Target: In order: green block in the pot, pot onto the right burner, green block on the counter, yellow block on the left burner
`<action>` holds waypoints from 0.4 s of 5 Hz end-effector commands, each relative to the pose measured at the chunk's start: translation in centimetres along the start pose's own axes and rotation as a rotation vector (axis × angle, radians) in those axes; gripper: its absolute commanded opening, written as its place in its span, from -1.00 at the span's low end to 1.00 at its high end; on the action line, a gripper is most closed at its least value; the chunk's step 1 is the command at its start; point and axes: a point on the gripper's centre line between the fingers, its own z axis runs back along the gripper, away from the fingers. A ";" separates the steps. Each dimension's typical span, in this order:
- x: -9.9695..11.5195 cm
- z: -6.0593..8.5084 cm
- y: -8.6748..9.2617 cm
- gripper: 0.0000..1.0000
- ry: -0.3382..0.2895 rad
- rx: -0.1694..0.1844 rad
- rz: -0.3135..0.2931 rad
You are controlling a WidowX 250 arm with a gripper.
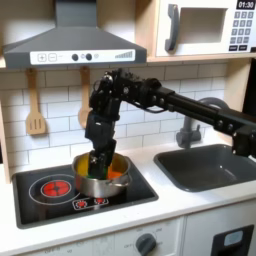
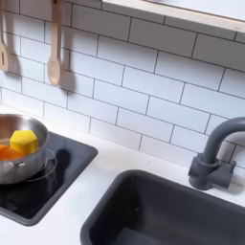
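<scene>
Gripper [image 1: 101,166] is down inside the pot [image 1: 89,186] in the first exterior view, fingertips hidden below the rim; can't tell how far it's open or whether it grips anything. Pot sits on the black cooktop [image 1: 40,203], on the burner toward the first exterior view's right, next to the red-ringed burner [image 1: 53,187]. In the second exterior view the yellow block [image 2: 23,141] lies inside the pot [image 2: 38,164], orange object visible. Counter [image 2: 67,226] runs between cooktop and grey sink [image 2: 172,218]. Green block not identifiable.
</scene>
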 end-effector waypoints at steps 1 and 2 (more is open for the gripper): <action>-0.3 -0.3 0.2 1.00 0.008 0.005 0.016; -0.4 -0.9 0.2 1.00 0.014 0.011 0.004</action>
